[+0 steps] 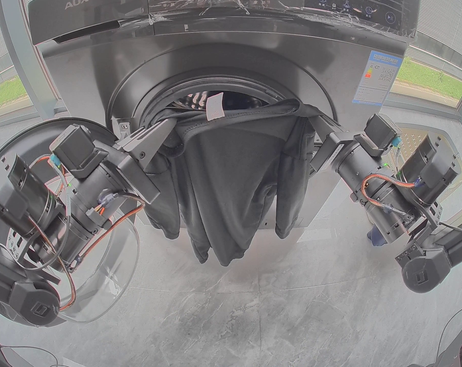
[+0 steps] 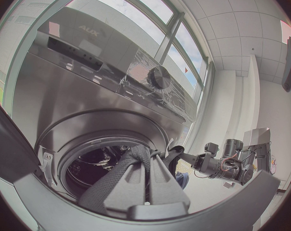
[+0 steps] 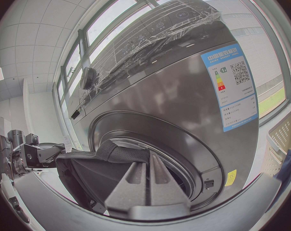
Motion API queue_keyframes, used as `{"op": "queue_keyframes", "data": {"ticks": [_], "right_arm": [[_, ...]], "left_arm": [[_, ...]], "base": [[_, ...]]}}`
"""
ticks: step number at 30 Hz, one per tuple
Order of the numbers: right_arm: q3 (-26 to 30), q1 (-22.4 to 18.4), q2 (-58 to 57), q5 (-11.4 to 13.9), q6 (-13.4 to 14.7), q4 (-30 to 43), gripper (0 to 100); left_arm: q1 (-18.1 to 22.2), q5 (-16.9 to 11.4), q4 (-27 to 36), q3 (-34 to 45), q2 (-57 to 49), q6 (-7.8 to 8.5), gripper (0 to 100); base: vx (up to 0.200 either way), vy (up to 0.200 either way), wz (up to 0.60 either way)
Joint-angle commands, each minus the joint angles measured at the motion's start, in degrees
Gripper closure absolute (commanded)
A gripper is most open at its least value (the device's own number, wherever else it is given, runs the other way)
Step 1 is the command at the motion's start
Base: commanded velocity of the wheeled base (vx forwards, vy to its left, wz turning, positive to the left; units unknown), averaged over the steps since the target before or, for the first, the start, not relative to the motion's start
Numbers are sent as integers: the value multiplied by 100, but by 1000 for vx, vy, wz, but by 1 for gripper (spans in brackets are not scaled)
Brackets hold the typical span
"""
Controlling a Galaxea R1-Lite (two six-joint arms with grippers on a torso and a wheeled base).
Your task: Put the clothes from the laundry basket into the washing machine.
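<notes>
A dark grey garment (image 1: 231, 179) with a white label hangs stretched across the round opening of the washing machine (image 1: 231, 52). My left gripper (image 1: 171, 125) is shut on the garment's left top edge at the opening's left rim. My right gripper (image 1: 312, 120) is shut on its right top edge at the right rim. Most of the cloth droops down the machine's front, outside the drum. In the left wrist view the fingers (image 2: 134, 180) pinch a fold of the garment (image 2: 136, 154) before the dark drum. In the right wrist view the fingers (image 3: 136, 180) hold the garment (image 3: 119, 154) likewise.
The machine's round glass door (image 1: 88, 261) stands open at the left, under my left arm. A beige perforated laundry basket (image 1: 419, 143) with a dark blue cloth (image 3: 288, 164) in it sits to the right of the machine. Grey tiled floor (image 1: 272, 307) lies in front.
</notes>
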Motion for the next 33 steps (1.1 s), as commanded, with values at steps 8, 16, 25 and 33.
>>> {"op": "queue_keyframes", "data": {"ticks": [8,16,25,33], "right_arm": [[-49,35,-30,-12,43,-10,100],[-40,71,-30,-12,52,-1,100],[-5,71,-126,-4,52,-1,100],[4,79,-126,5,52,-1,100]], "left_arm": [[2,-2,18,-79,-173,-10,100],[2,-2,27,-97,-200,-10,100],[2,-2,27,-97,-200,-10,100],[2,-2,27,-97,-200,-10,100]], "base": [[0,0,0],[0,0,0],[0,0,0],[0,0,0]]}}
